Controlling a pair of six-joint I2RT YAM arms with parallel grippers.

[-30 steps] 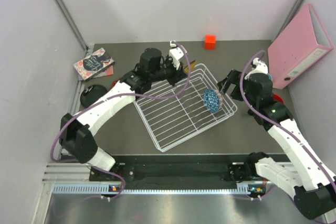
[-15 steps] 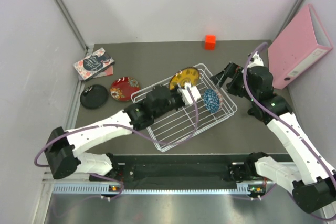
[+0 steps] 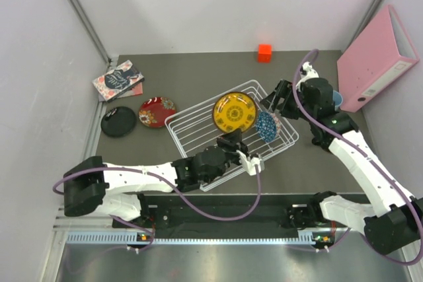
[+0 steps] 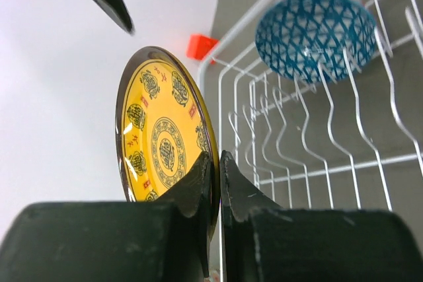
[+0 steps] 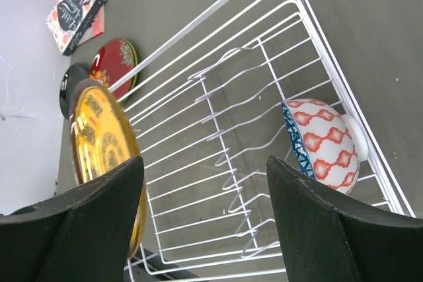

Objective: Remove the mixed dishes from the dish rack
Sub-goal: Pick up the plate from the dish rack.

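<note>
The left claw [image 4: 215,163] is shut tight on the rim of the yellow plate [image 3: 234,111] and holds it face up over the dish rack [image 3: 195,138], lifted out but not yet put down. The black plate [image 3: 118,121] and the reddish plate [image 3: 157,111] lie on the tabletop [image 3: 198,70] left of the rack, and only the blue patterned bowl [image 3: 266,125] is seen inside, on its side at the right end. The right claw [image 5: 203,163] stands wide open and empty near this bowl; the task seems mostly done, with these two dishes left.
</note>
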